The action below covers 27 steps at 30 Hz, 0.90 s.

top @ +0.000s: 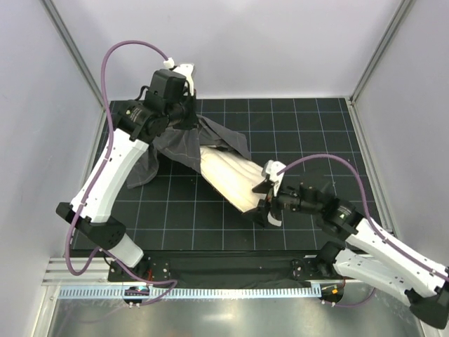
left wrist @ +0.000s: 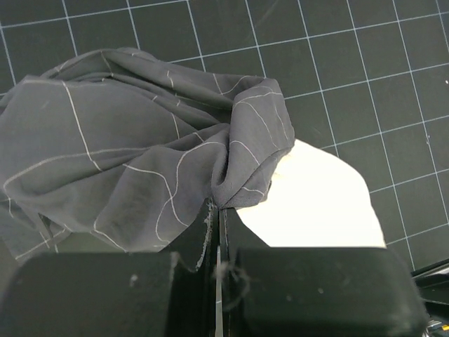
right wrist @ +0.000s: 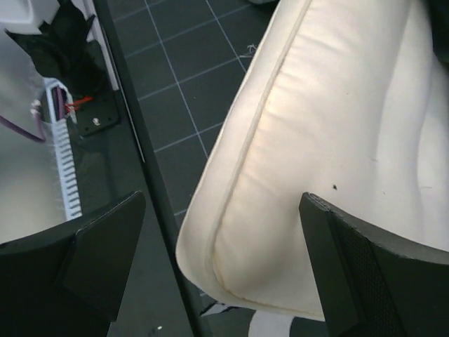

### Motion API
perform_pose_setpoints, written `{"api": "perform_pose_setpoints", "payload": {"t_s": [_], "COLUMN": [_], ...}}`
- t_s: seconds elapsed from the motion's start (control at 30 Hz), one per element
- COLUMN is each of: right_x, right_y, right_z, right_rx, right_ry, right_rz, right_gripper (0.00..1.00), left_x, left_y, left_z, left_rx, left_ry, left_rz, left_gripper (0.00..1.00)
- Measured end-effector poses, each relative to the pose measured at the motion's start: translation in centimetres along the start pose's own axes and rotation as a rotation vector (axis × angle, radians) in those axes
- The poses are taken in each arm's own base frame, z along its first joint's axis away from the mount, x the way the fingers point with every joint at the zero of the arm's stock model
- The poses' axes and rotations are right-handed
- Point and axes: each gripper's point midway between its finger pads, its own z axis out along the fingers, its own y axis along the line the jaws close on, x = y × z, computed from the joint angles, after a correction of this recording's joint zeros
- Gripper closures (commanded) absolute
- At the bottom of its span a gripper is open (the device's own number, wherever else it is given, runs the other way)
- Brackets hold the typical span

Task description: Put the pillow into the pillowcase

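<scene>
The dark grey checked pillowcase (top: pixel 184 146) hangs bunched above the back left of the mat. My left gripper (top: pixel 189 112) hangs over it, shut on a pinched fold of its edge (left wrist: pixel 217 208). The cream pillow (top: pixel 235 179) juts out of the case towards the front right, its far end under the fabric (left wrist: pixel 126 140). Its white end (left wrist: pixel 316 203) shows beside that fold. My right gripper (top: pixel 269 202) stands open at the pillow's near corner (right wrist: pixel 280 232). That corner lies between the spread fingers, and the left finger (right wrist: pixel 105 246) is clear of it.
A black gridded mat (top: pixel 302 133) covers the table, with grey walls at the back and both sides. Along the near edge run a dark strip (right wrist: pixel 133 119) and a toothed white rail (top: pixel 210 289). The right arm's base (top: pixel 382 263) sits at the front right.
</scene>
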Motion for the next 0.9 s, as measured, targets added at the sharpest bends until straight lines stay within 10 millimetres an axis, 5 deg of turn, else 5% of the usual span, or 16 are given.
{"api": "perform_pose_setpoints", "payload": {"t_s": [0.47,0.63,0.73,0.9], "right_x": [2.9,3.9,3.2,-0.8], "right_y": [0.1,-2.6,-4.1,-4.7], "right_z": [2.9,4.3,4.3,3.6], "right_rx": [0.118,0.284,0.387,0.466], "right_ry": [0.132,0.221,0.22,0.142], "right_rz": [-0.231,-0.239,-0.213,-0.188], "right_gripper": [0.0,0.77,0.91,0.96], "left_x": [0.4,1.2,1.6,1.3], "left_y": [0.0,-1.0,-2.0,-4.6], "left_z": [-0.2,-0.1,-0.3,-2.3], "left_rx": [0.036,0.096,0.148,0.259], "left_ry": [0.03,0.064,0.082,0.078], "left_rz": [-0.011,-0.013,-0.011,0.007], "left_gripper": [1.0,1.0,1.0,1.0]}}
